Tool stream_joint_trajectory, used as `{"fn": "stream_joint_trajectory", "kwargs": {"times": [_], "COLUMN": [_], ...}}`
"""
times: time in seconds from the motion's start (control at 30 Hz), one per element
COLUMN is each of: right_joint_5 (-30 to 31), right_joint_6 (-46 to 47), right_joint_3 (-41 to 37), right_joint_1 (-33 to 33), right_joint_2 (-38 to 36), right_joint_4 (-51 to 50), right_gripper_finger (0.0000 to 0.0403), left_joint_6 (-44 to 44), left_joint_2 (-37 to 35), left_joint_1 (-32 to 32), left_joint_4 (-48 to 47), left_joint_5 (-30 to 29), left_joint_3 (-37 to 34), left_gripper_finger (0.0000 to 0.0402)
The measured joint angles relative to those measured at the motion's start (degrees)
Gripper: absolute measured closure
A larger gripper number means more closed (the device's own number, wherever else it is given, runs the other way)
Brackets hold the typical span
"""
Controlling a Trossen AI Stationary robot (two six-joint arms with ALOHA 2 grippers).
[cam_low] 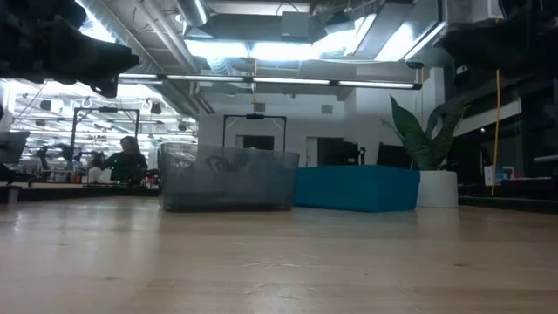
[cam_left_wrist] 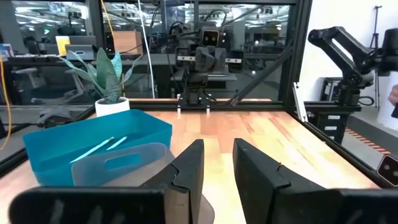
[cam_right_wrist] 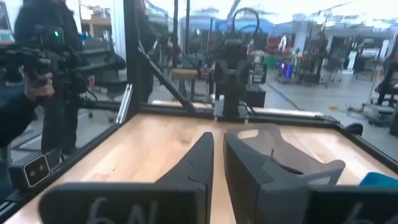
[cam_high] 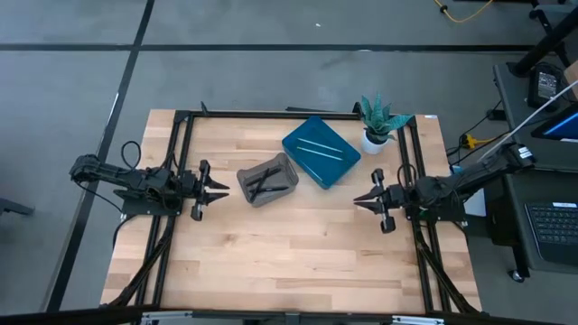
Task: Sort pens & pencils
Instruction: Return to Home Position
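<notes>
Several black sticks (cam_high: pixel 264 181) lie in a grey bin (cam_high: pixel 267 179) at the table's middle. Two light blue sticks (cam_high: pixel 323 149) lie on the floor of a blue bin (cam_high: pixel 321 151) just behind it to the right; the left wrist view also shows them (cam_left_wrist: pixel 99 148). Both bins stand on the wooden tabletop. My left gripper (cam_high: pixel 219 190) hovers left of the grey bin, pointing level at it, open and empty (cam_left_wrist: pixel 219 168). My right gripper (cam_high: pixel 358 200) hovers to the right of the bins, pointing level toward the table's left, shut with nothing between its fingers (cam_right_wrist: pixel 219 162).
A potted plant (cam_high: pixel 377 122) stands at the far right, beside the blue bin. A black frame (cam_high: pixel 185 135) runs along the table's left, far and right sides. Bare tabletop (cam_high: pixel 289 244) stretches toward the near edge. A person (cam_right_wrist: pixel 43 74) stands beyond the table.
</notes>
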Motion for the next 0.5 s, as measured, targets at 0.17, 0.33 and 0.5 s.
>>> {"fn": "stream_joint_trajectory", "kwargs": {"times": [0.17,0.33,0.5], "right_joint_5": [0.09,0.09,0.05], "right_joint_6": [-0.21,-1.52,-2.99], "right_joint_3": [-1.41,-1.39,-1.38], "right_joint_1": [0.0,0.0,0.0], "right_joint_2": [0.5,1.37,1.34], "right_joint_4": [1.72,1.42,0.18], "right_gripper_finger": [0.0363,0.0363,0.0363], "left_joint_6": [-0.39,-0.44,1.29], "left_joint_2": [0.0,0.0,0.0], "left_joint_1": [0.0,0.0,0.0], "left_joint_4": [0.39,0.87,-0.19], "left_joint_5": [0.34,0.46,0.46], "left_joint_3": [0.0,0.0,0.02], "left_gripper_finger": [0.0321,0.0321,0.0321]}}
